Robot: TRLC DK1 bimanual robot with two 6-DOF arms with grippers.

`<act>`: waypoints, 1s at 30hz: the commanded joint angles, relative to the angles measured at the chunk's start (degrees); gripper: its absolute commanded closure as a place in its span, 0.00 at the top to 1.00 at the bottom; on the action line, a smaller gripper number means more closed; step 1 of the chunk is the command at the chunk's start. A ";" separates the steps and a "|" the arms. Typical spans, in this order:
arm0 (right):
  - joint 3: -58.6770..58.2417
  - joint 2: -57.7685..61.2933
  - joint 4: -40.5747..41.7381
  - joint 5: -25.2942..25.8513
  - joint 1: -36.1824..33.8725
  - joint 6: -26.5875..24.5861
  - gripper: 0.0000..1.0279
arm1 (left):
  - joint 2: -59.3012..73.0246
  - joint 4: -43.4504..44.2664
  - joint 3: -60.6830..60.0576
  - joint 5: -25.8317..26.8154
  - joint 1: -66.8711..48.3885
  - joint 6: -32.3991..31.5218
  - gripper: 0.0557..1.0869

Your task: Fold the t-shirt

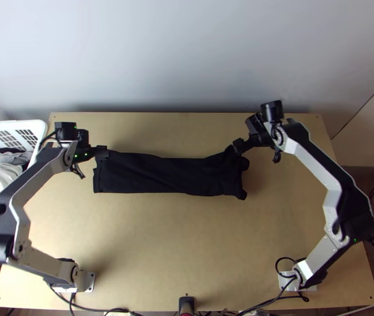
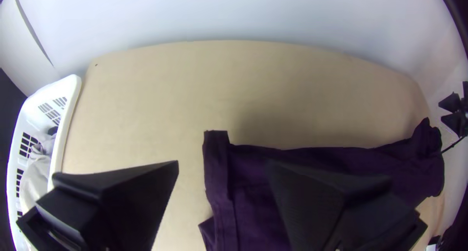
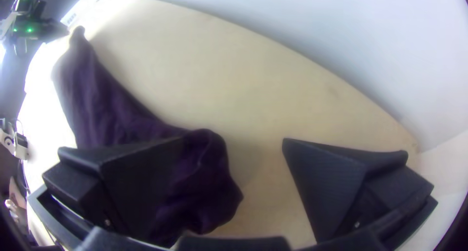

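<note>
A black t-shirt (image 1: 160, 175) lies across the table as a long folded strip, its right end rumpled. My left gripper (image 1: 101, 152) is at the strip's upper left corner, and my right gripper (image 1: 236, 147) is at its upper right corner. In the left wrist view, the left gripper (image 2: 225, 164) stands open, with the shirt's end edge (image 2: 216, 168) between and beyond its fingers. The right wrist view has the right gripper (image 3: 234, 140) open too, one finger over the bunched end of the shirt (image 3: 209, 183). The cloth under that finger is partly hidden.
A white laundry basket (image 1: 38, 128) holding light and dark cloth stands against the table's left side. A pale wall (image 1: 187, 58) rises behind the back edge. Bare wood (image 1: 176, 242) extends in front of the shirt, between the arms' bases. Cables run along the near edge.
</note>
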 commanded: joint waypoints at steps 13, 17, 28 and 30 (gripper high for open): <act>-5.03 -13.48 -7.47 -4.94 13.41 6.77 0.96 | -16.09 -6.20 -13.40 -0.17 0.20 -0.79 0.95; -6.79 -13.57 -7.47 -4.94 15.78 6.51 0.96 | -12.84 -6.20 -13.05 -0.26 -0.07 -1.14 0.95; -9.34 -11.90 -7.29 -4.85 20.18 6.25 0.96 | -6.25 -6.29 -9.53 -0.35 -0.59 -2.55 0.95; -9.60 -11.64 -7.20 -4.85 20.18 6.25 0.96 | -5.72 -6.38 -9.00 -0.35 -0.86 -2.55 0.95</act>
